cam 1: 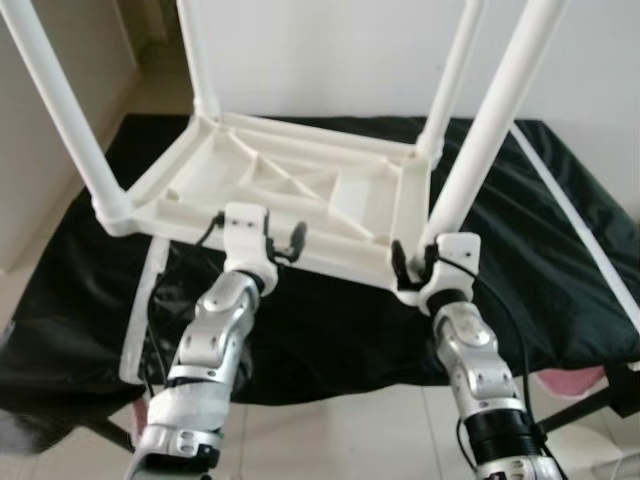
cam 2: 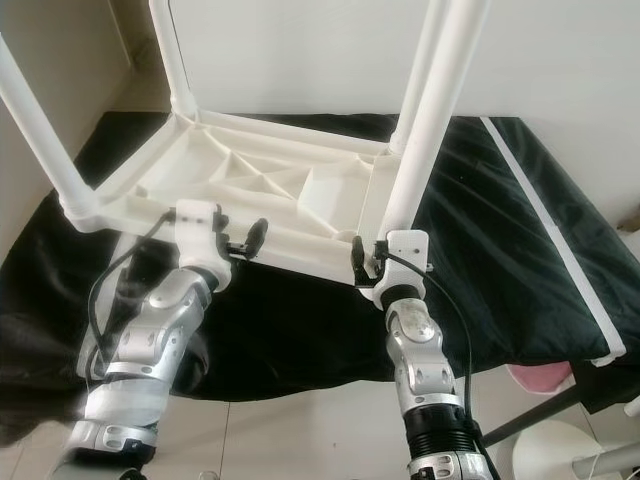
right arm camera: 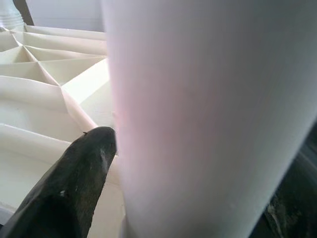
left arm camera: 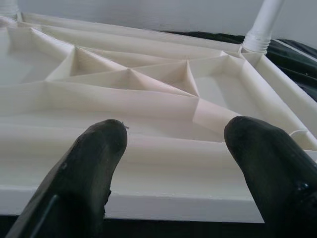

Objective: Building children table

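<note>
The white plastic children's table (cam 1: 300,190) lies upside down on a surface draped in black cloth (cam 1: 330,330), its ribbed underside facing up and its four white tube legs pointing upward. The near-right leg (cam 1: 490,130) rises from the corner closest to the right arm; the near-left leg (cam 1: 65,115) leans outward from the near-left corner; the two far legs (cam 1: 198,55) stand at the rear corners, before a pale wall (cam 1: 330,50).

The left tool (cam 1: 282,242) sits at the near edge of the tabletop, left of centre. In the left wrist view its two black fingers (left arm camera: 94,163) are spread wide, their tips resting at the tabletop's near rim (left arm camera: 163,203) with the triangular ribs beyond them.

The right tool (cam 1: 412,262) is at the near-right corner, at the foot of the near-right leg. In the right wrist view one black finger (right arm camera: 79,173) lies against the side of that leg (right arm camera: 208,114), which is very close to the lens; whether the tool closes on the leg cannot be told.

A white strip (cam 1: 570,215) runs diagonally across the cloth to the right of the tabletop. A pink object (cam 1: 570,380) shows below the cloth's right edge, above a pale tiled floor (cam 1: 350,440).
</note>
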Robot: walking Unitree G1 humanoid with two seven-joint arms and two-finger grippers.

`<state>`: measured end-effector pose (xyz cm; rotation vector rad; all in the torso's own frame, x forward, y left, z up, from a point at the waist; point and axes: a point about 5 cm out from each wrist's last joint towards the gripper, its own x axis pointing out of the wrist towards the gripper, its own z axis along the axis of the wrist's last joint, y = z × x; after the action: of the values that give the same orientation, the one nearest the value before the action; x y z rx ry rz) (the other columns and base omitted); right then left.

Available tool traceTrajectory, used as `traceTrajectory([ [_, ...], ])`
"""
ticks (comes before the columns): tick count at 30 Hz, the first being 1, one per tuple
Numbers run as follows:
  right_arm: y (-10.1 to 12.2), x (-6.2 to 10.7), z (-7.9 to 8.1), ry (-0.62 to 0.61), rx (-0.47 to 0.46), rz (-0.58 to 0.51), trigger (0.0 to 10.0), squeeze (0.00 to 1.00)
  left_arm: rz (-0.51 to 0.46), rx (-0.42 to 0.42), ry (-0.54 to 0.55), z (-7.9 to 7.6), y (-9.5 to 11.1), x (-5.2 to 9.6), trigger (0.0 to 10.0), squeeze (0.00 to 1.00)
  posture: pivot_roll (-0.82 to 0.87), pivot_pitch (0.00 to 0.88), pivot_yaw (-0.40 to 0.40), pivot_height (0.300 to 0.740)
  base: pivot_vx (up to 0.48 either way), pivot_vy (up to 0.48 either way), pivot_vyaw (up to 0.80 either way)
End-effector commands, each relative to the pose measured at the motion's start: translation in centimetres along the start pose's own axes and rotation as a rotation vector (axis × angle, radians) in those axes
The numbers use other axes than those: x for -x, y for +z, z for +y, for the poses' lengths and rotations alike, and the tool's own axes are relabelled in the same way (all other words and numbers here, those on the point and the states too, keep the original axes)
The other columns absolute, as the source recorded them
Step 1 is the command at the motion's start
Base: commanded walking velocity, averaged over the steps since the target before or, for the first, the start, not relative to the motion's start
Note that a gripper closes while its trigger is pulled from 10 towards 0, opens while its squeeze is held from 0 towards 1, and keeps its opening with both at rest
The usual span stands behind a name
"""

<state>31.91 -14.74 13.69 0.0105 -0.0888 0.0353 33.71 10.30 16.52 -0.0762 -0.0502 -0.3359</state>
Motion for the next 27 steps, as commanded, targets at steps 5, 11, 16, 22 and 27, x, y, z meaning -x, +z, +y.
traceTrajectory([
  [5, 0.04, -0.08, -0.28, 0.004, 0.001, -0.007, 10.0, 0.00, -0.010, -0.021, -0.049, -0.96, -0.04, -0.34, 10.0, 0.00, -0.03, 0.014, 0.000, 0.740, 0.000, 0.000, 0.00],
  [11, 0.07, -0.15, -0.26, 0.006, -0.002, -0.011, 10.0, 0.00, -0.022, -0.052, -0.062, -0.97, 0.09, -0.54, 10.0, 0.00, -0.03, 0.012, 0.001, 0.740, 0.000, 0.000, 0.00],
  [16, 0.02, -0.20, -0.22, 0.010, 0.001, -0.012, 10.0, 0.00, -0.024, -0.060, -0.064, -0.73, 0.15, -0.61, 10.0, 0.00, -0.03, 0.010, 0.002, 0.740, 0.000, 0.000, 0.00],
  [22, -0.04, -0.25, -0.21, 0.011, 0.001, -0.011, 10.0, 0.00, -0.024, -0.057, -0.060, -0.53, 0.08, -0.50, 10.0, 0.00, -0.03, 0.008, 0.003, 0.740, 0.000, 0.000, 0.00],
  [27, -0.11, -0.26, -0.08, 0.016, -0.003, -0.010, 10.0, 0.00, -0.026, -0.061, -0.065, -0.48, -0.02, -0.41, 10.0, 0.00, -0.02, 0.009, 0.002, 0.740, 0.000, 0.000, 0.00],
])
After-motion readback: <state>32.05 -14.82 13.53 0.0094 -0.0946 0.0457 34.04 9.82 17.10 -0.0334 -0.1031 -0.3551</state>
